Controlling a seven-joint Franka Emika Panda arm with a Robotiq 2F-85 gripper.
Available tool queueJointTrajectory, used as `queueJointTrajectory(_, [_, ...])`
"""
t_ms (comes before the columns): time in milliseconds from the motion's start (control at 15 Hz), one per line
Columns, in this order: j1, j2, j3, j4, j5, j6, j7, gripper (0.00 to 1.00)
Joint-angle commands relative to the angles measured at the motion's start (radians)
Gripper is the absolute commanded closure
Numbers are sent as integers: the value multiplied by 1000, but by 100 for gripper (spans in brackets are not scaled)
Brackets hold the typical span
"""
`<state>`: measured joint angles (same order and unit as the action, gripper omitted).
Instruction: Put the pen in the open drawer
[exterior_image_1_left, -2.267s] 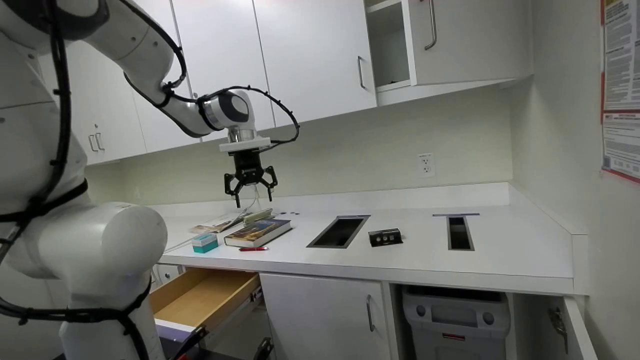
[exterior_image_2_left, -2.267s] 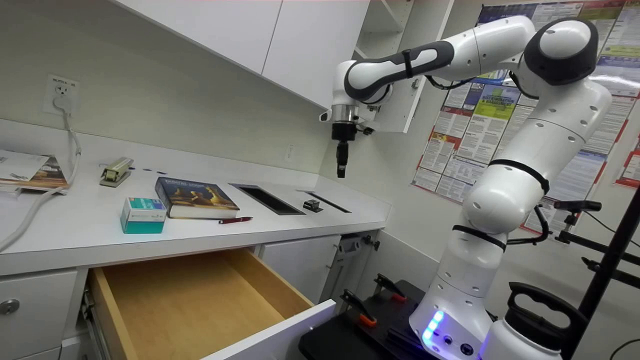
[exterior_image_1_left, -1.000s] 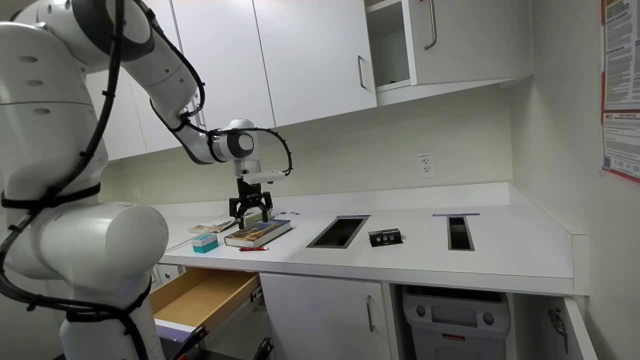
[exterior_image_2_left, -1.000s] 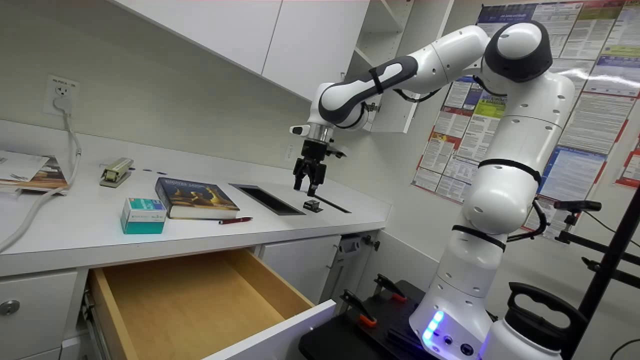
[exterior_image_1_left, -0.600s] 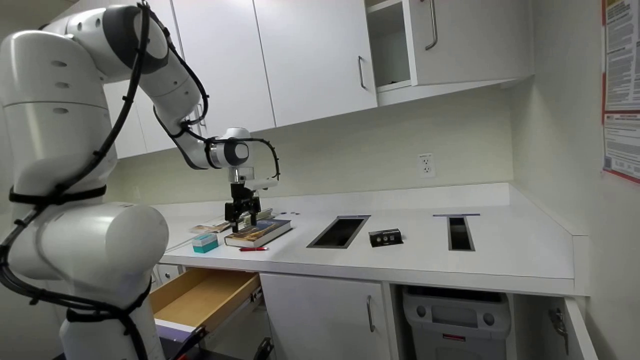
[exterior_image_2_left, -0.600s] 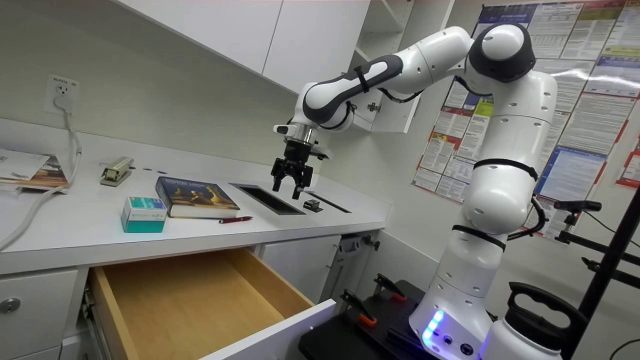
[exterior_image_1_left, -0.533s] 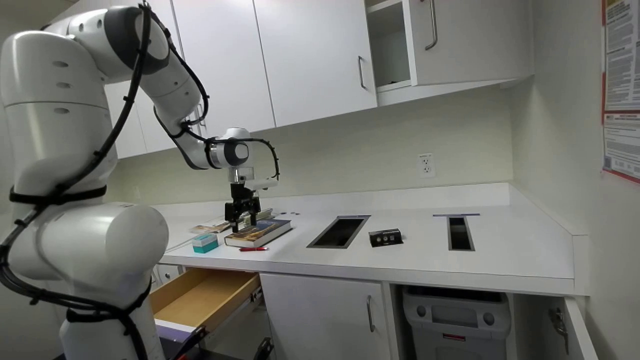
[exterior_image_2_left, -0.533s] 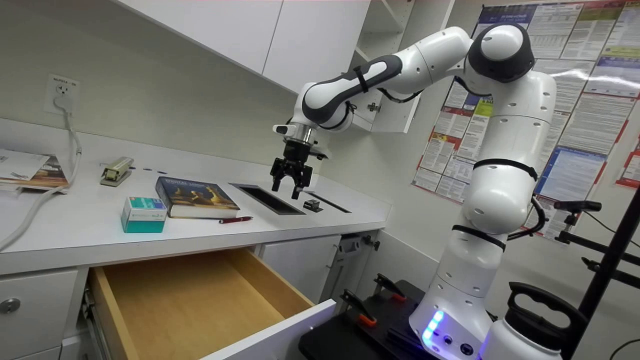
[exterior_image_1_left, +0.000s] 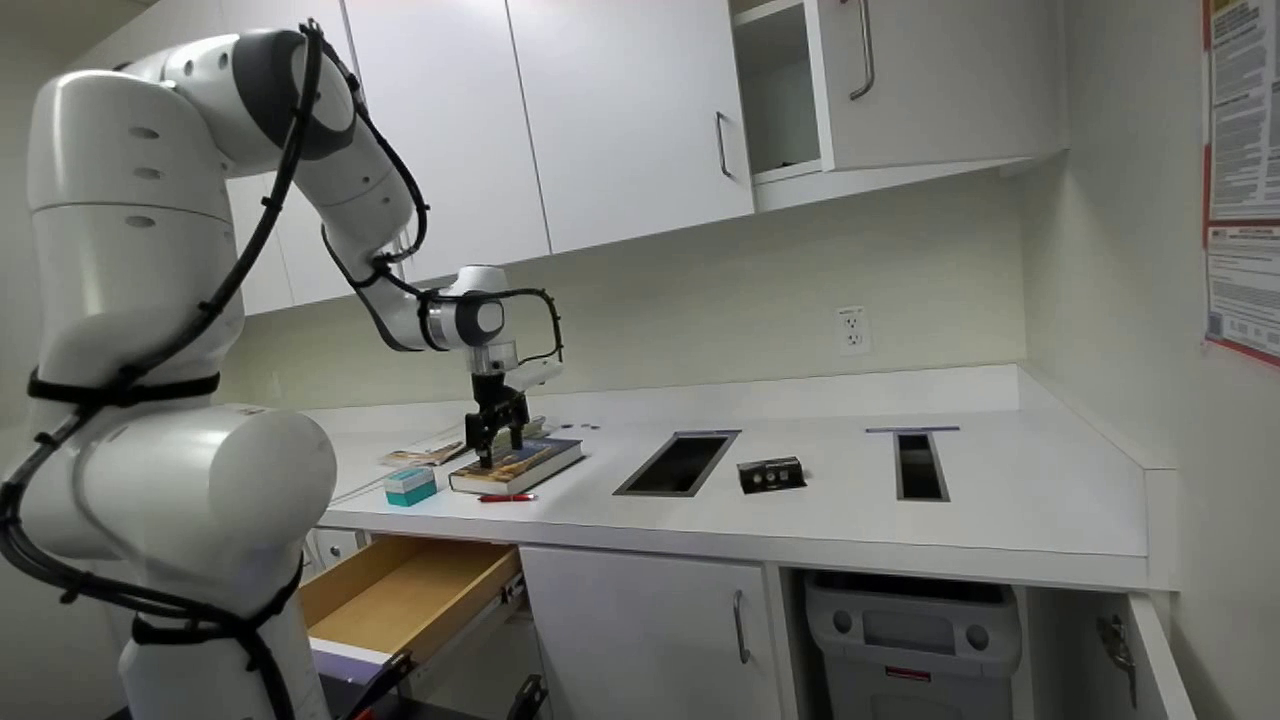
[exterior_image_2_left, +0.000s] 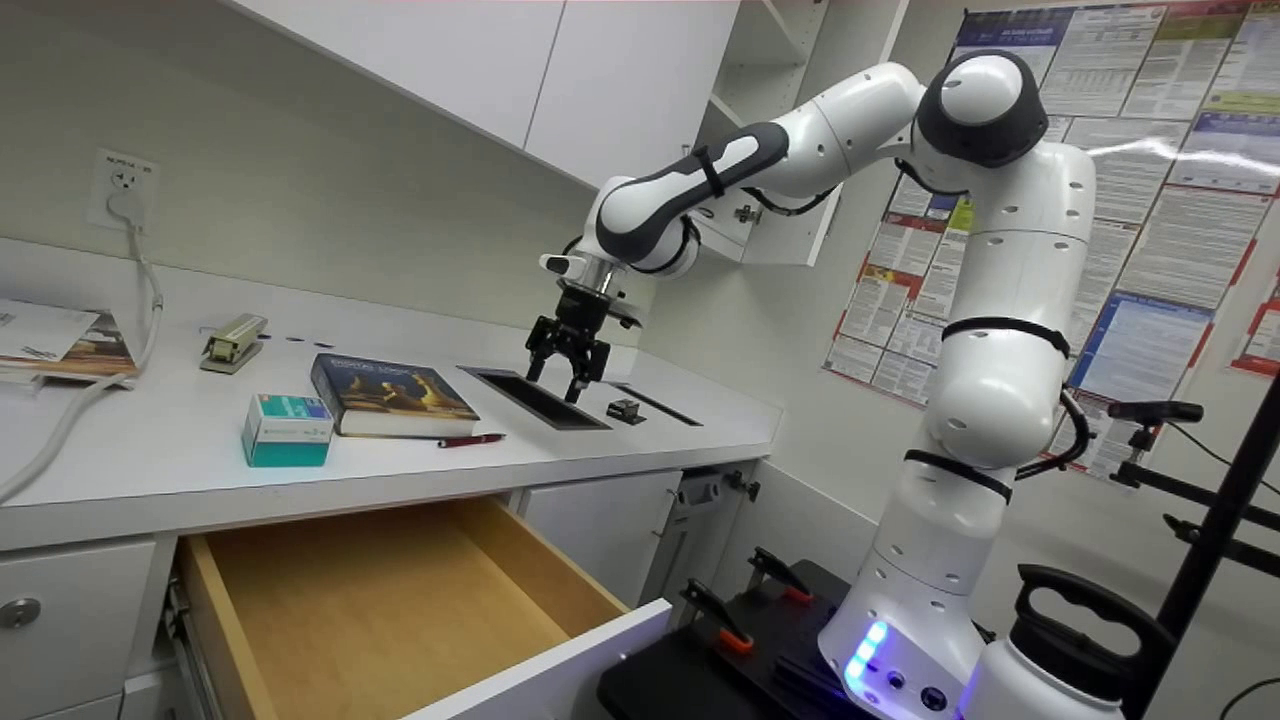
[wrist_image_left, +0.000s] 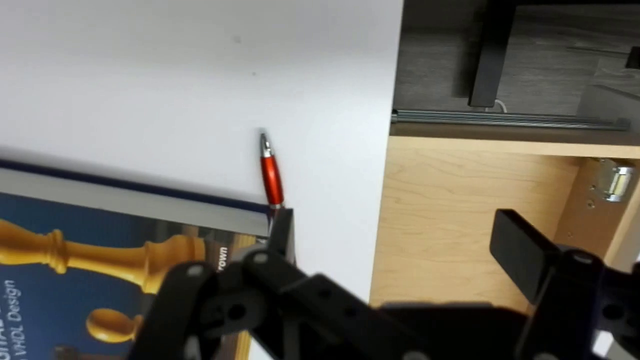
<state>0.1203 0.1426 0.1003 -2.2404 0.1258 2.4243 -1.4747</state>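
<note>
Wrist view: red pen (wrist_image_left: 272, 180) on the counter (wrist_image_left: 150, 75), pincer (wrist_image_left: 396, 235) spread wide

The pen lies flat on the white counter, just beside the corner of a thick book (wrist_image_left: 75, 280) with chess pieces on its cover; whether the two touch is hard to tell. One black finger (wrist_image_left: 281, 235) hides the pen's other end in the wrist view. The pincer's two fingers stand well apart, and in both exterior views it hangs pointing down, a little tilted, at the end of the white arm (exterior_image_2_left: 1015, 290).

In an exterior view the open drawer (exterior_image_2_left: 390, 590) juts out below the near edge of the counter, its tan wooden floor showing. The pen sits between the book and that edge. Left of the book stands a teal and white box (exterior_image_2_left: 287, 440); farther back is a stapler (exterior_image_2_left: 233, 342), and at the far left lie papers (exterior_image_2_left: 50, 335). To the right of the book, a long dark slot (exterior_image_2_left: 545, 408) is cut into the counter.
</note>
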Motion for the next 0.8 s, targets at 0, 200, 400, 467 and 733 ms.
queueJointTrajectory(0, [-48,105,34,42,76,132,-99,0])
queueJointTrajectory(200, [-80,185,60,88,89,196,-108,0])
queueJointTrajectory(400, [-102,243,80,154,63,168,-79,0])
queueJointTrajectory(467, [-103,259,81,176,51,154,-70,0])
queueJointTrajectory(733, [-104,310,91,249,15,89,-62,0])
